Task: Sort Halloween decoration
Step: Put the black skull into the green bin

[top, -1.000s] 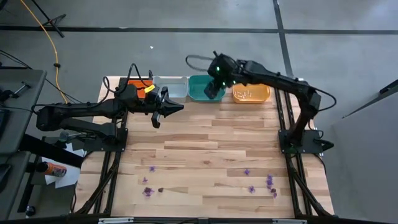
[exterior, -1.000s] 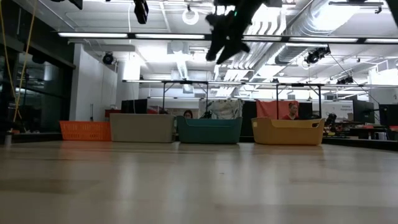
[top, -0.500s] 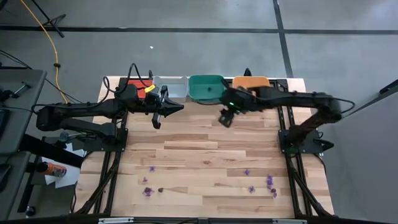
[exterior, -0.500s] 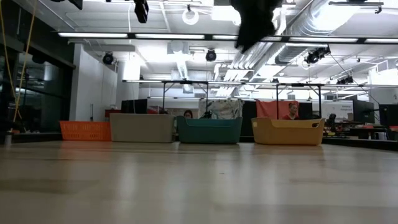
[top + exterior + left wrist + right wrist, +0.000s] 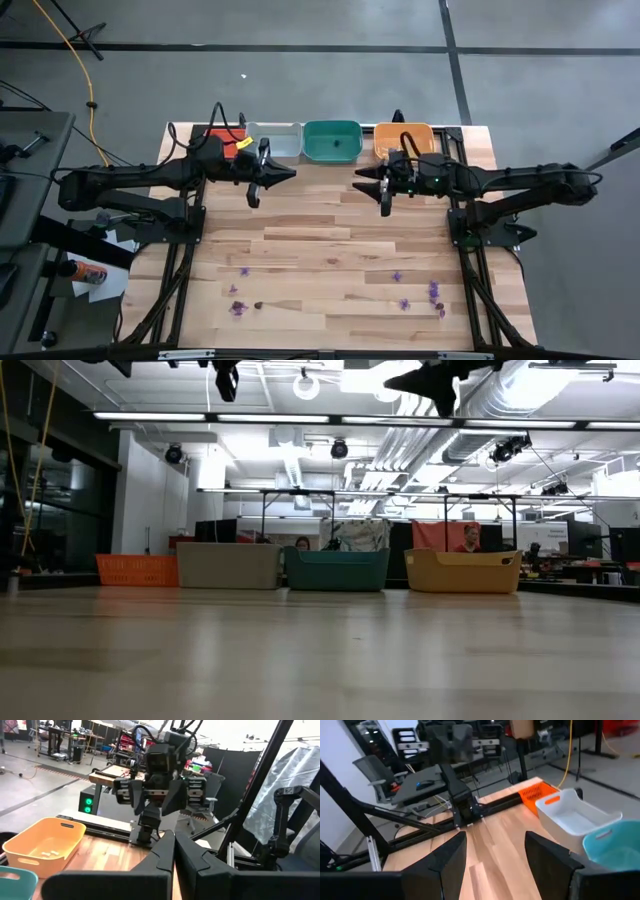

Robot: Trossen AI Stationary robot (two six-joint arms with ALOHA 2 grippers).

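The Halloween decoration (image 5: 405, 303) lay scattered along the near part of the wooden table (image 5: 330, 235). On the near left sat a small purple cluster (image 5: 237, 308) with a dark speck just beside it, and a lone purple piece (image 5: 244, 271) a little farther in. On the near right another purple piece (image 5: 396, 276) lay alone, with a tight group of purple ones (image 5: 435, 293) near the right edge. Each trinket looked far smaller than a gripper, so they were probably very light, rigid and easy to flick away. A pinch straight down over a single piece, with fingertips close to the wood, would likely serve best, taking the lone ones before the clusters.

Along the far edge stood four trays in a row: the red tray (image 5: 222, 139), the grey tray (image 5: 277, 140), the green tray (image 5: 332, 141) and the orange tray (image 5: 405, 140), the last holding a few pale bits.

The left gripper (image 5: 282, 174) hung above the far left of the table, just in front of the grey tray, its fingers pressed together and holding nothing. The right gripper (image 5: 366, 186) hung facing it, in front of the gap between the green and orange trays, its fingers (image 5: 448, 854) half open, empty and touching nothing. Both were well apart from the trinkets.
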